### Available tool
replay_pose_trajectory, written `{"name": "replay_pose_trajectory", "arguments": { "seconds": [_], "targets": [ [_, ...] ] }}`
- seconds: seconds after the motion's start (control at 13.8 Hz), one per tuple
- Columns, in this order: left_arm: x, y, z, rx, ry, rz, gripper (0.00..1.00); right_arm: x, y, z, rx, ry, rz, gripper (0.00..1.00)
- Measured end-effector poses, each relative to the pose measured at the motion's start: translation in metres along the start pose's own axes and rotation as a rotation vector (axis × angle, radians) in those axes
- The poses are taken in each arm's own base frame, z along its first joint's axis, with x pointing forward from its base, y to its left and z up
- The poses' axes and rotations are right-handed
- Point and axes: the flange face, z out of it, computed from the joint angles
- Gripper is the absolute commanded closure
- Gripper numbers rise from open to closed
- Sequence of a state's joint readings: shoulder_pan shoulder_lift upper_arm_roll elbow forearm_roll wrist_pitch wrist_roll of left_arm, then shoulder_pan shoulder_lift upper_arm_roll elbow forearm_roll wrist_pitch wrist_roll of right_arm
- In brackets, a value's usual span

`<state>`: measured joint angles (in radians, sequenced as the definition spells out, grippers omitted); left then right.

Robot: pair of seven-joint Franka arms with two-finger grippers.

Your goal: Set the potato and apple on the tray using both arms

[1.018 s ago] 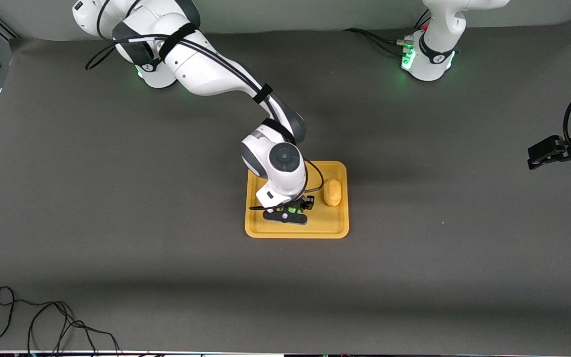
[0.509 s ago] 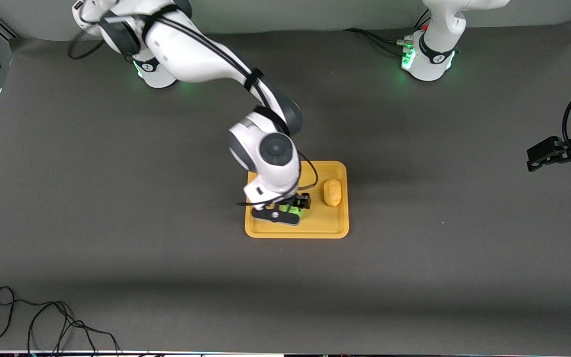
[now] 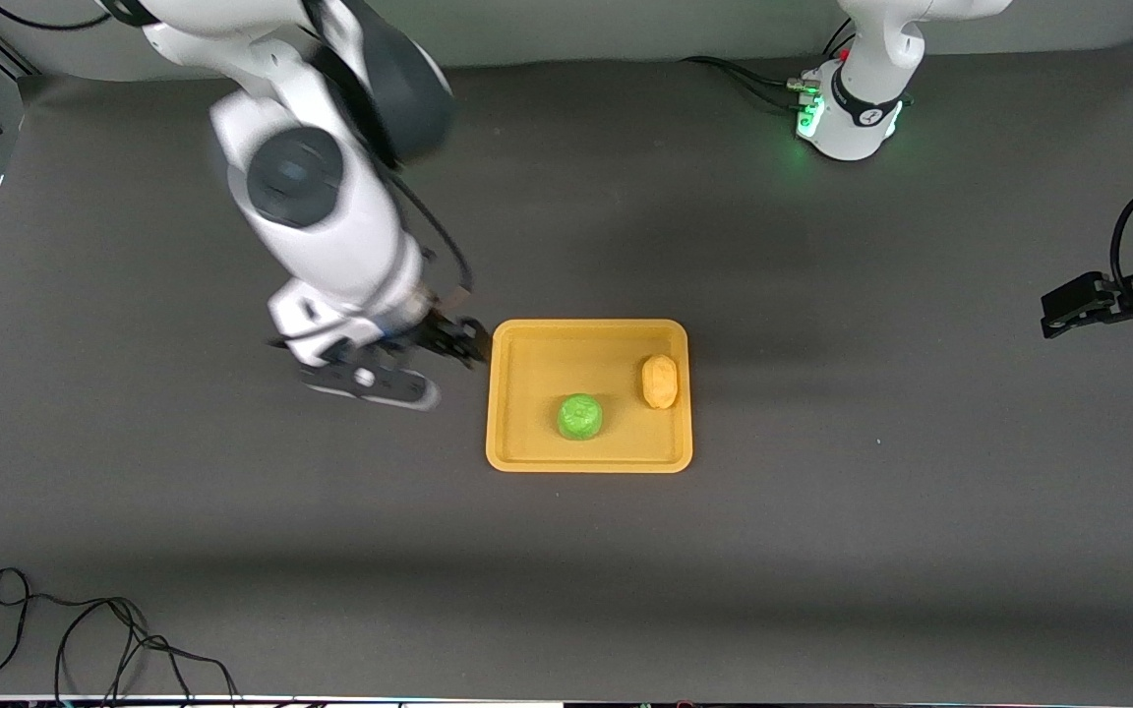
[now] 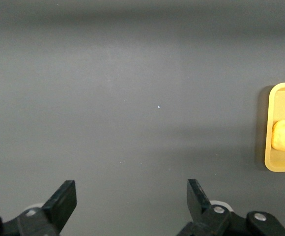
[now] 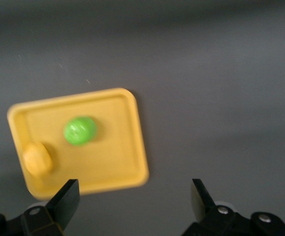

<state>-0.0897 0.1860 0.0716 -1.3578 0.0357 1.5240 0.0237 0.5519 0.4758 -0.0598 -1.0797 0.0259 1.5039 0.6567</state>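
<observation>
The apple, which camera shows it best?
The front view: the apple sits sharp and unblocked on the tray, beside the potato. The right wrist view shows it blurred; the left wrist view misses it.

You see a bright green apple (image 3: 579,416) and a yellow-orange potato (image 3: 659,382), both faceted, on a plain yellow-orange tray (image 3: 527,393); the worktop (image 3: 822,541) is uniform dark grey; both arms are white with dark grey joints, each ending in a black pincer (right (image 3: 458,344), left (image 3: 1048,317)), and a green light glows at the left arm's base (image 3: 806,118)
</observation>
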Motion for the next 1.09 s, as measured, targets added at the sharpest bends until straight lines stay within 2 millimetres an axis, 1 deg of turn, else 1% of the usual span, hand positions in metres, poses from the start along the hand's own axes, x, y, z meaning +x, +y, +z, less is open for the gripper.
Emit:
{"name": "replay_pose_trajectory", "arguments": {
  "seconds": [0.07,0.22,0.36,0.51,0.65,0.73,0.87,0.95,1.02,1.09],
  "targets": [
    [0.002,0.002,0.003,-0.021,-0.005,0.0,0.0,0.002,0.025,-0.015,-0.009,-0.015,-0.031,0.0],
    [0.004,0.005,0.009,-0.108,-0.011,-0.008,0.0,0.011,0.084,-0.04,-0.014,-0.04,-0.084,0.0],
    [0.007,-0.011,0.015,-0.168,-0.01,0.0,0.0,0.019,0.15,-0.057,0.0,-0.042,-0.127,0.0],
    [0.011,-0.027,0.022,-0.179,0.004,0.068,0.0,0.016,0.216,-0.062,0.019,-0.043,-0.105,0.0],
    [0.012,-0.032,0.023,-0.18,0.008,0.093,0.0,0.01,0.278,-0.06,0.035,-0.048,-0.079,0.0],
    [0.012,-0.031,0.023,-0.173,0.008,0.096,0.0,0.008,0.301,-0.058,0.04,-0.05,-0.066,0.0],
    [0.013,-0.025,0.023,-0.106,0.0,0.104,0.0,0.012,0.337,-0.052,0.047,-0.05,-0.057,0.0],
    [0.014,-0.015,0.022,-0.07,-0.002,0.1,0.0,0.015,0.349,-0.05,0.049,-0.049,-0.053,0.0],
    [0.014,-0.004,0.021,-0.045,-0.001,0.095,0.0,0.017,0.356,-0.048,0.051,-0.042,-0.05,0.0],
    [0.015,0.004,0.021,-0.038,-0.001,0.092,0.0,0.019,0.359,-0.047,0.052,-0.035,-0.052,0.0]
  ]
}}
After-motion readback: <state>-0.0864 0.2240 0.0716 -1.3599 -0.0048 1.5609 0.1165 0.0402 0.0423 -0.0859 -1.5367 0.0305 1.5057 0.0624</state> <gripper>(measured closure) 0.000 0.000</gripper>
